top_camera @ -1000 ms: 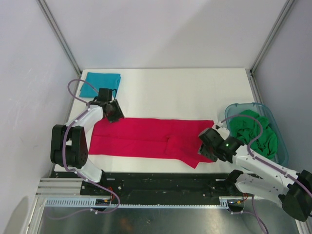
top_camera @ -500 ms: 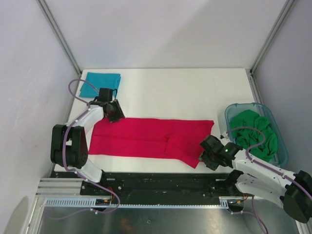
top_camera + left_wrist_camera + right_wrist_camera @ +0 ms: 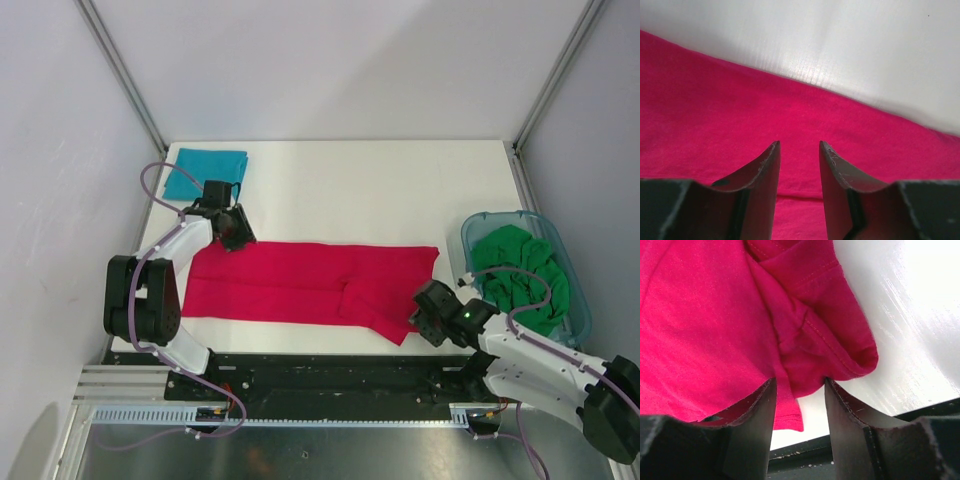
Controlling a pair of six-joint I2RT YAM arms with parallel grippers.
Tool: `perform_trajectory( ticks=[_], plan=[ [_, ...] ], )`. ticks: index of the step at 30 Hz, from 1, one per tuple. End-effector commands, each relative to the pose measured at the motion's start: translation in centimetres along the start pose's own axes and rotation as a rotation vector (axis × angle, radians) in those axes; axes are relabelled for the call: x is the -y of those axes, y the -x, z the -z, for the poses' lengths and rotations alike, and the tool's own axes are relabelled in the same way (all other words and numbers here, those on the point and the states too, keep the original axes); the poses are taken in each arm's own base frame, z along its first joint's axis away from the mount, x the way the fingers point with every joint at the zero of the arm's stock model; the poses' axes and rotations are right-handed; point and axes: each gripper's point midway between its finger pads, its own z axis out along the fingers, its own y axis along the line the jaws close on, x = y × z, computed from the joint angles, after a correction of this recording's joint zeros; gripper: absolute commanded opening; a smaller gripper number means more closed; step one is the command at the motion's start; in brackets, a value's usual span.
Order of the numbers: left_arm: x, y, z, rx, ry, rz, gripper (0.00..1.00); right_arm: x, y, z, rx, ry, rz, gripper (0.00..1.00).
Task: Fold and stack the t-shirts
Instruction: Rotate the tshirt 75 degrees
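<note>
Crimson-red t-shirt [image 3: 300, 280] lies flat as a long folded strip across the near part of the white table [image 3: 380, 190], running left to right. A teal-blue t-shirt [image 3: 205, 170] sits folded at the far left corner of the table, well apart from the red one. A bright green t-shirt [image 3: 520, 270] is bunched inside a see-through plastic tub [image 3: 500, 216] at the right edge.

The left gripper [image 3: 799, 145] is over the red shirt's far left corner, jaws apart, with flat red cloth showing through the gap. The right gripper [image 3: 800, 381] is at the shirt's near right corner, jaws also apart, with a rumpled, stitched hem just past its fingertips. Whether the tips touch the cloth cannot be told.
</note>
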Motion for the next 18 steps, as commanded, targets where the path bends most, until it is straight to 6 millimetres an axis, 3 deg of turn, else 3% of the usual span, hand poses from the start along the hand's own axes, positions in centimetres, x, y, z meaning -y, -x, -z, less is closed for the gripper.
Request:
perform_trajectory(
  ticks=[1,8,14,18],
  plan=[
    [1.5,1.4,1.6,0.058,-0.058,-0.029,0.42,0.5,0.7,-0.9,0.042,-0.035,-0.034,0.47],
    [1.5,1.1,1.8,0.056,-0.064,-0.031,0.42,-0.3,2.7,-1.6,0.080,-0.037,-0.042,0.35],
    [1.4,0.2,1.7,0.034,-0.076,-0.030,0.42,-2.7,7.2,-2.8,0.146,-0.020,-0.028,0.34],
    [1.5,-0.3,1.8,0.025,-0.086,-0.033,0.42,-4.6,10.2,-4.7,0.164,-0.015,-0.021,0.33]
  ],
)
